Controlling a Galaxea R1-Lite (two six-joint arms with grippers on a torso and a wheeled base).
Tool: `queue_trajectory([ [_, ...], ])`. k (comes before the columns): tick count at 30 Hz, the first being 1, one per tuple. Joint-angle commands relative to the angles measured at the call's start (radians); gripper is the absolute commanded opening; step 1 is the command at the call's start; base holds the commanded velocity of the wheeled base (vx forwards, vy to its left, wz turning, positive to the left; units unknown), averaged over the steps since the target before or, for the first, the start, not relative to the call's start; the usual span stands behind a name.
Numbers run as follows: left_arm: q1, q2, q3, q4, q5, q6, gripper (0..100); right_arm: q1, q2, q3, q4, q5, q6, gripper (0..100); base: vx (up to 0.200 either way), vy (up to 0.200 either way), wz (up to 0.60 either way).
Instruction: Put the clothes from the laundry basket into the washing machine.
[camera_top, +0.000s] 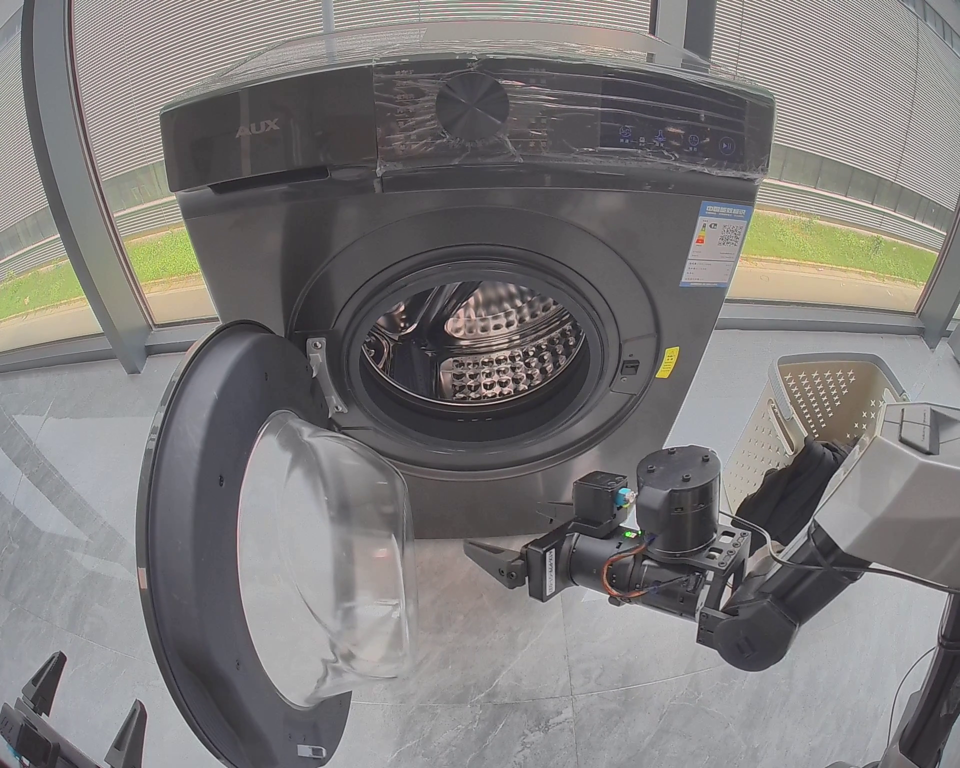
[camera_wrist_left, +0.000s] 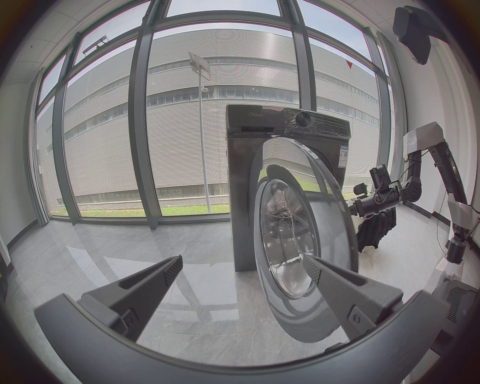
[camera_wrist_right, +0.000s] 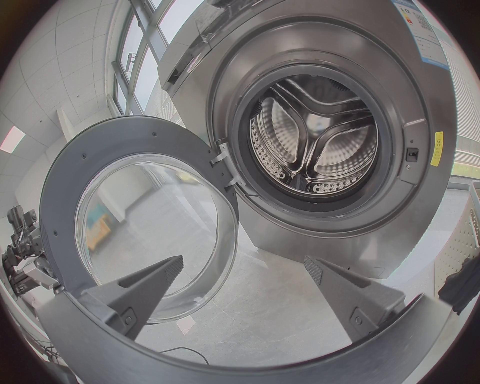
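The dark grey washing machine (camera_top: 470, 300) stands straight ahead with its round door (camera_top: 250, 530) swung wide to the left. Its steel drum (camera_wrist_right: 315, 140) shows bare metal inside. To the machine's right, a beige laundry basket (camera_top: 830, 390) holds dark clothes (camera_top: 795, 485) that hang over its near rim. My right gripper (camera_top: 490, 562) hovers low in front of the machine, left of the basket, pointing at the door; it is open and holds nothing (camera_wrist_right: 243, 260). My left gripper (camera_top: 97, 684) sits low at the near left, open and holding nothing (camera_wrist_left: 242, 260).
The open door with its clear bowl (camera_top: 330, 560) juts out over the grey tiled floor (camera_top: 560, 660) between the two arms. Tall window frames (camera_top: 80, 200) stand behind the machine. Floor space lies free in front of the drum opening.
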Motion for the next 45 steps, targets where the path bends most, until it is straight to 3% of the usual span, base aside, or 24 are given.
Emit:
queue_trajectory([
  [1, 0.0, -0.018, 0.018, 0.0, 0.0, 0.001, 100, 0.007, 0.075, -0.075, 0.007, 0.0, 0.0, 100, 0.0, 0.0, 0.0],
  [15, 0.0, -0.018, 0.018, 0.0, 0.0, 0.002, 100, 0.084, 0.247, -0.242, 0.008, -0.011, 0.0, 100, 0.0, 0.0, 0.0],
  [35, 0.0, -0.018, 0.018, 0.0, 0.0, 0.002, 100, 0.076, 0.313, -0.396, 0.033, -0.013, 0.002, 100, 0.0, 0.0, 0.0],
  [45, 0.0, -0.018, 0.018, 0.0, 0.0, 0.002, 100, 0.109, 0.394, -0.618, 0.171, -0.02, 0.01, 100, 0.0, 0.0, 0.0],
])
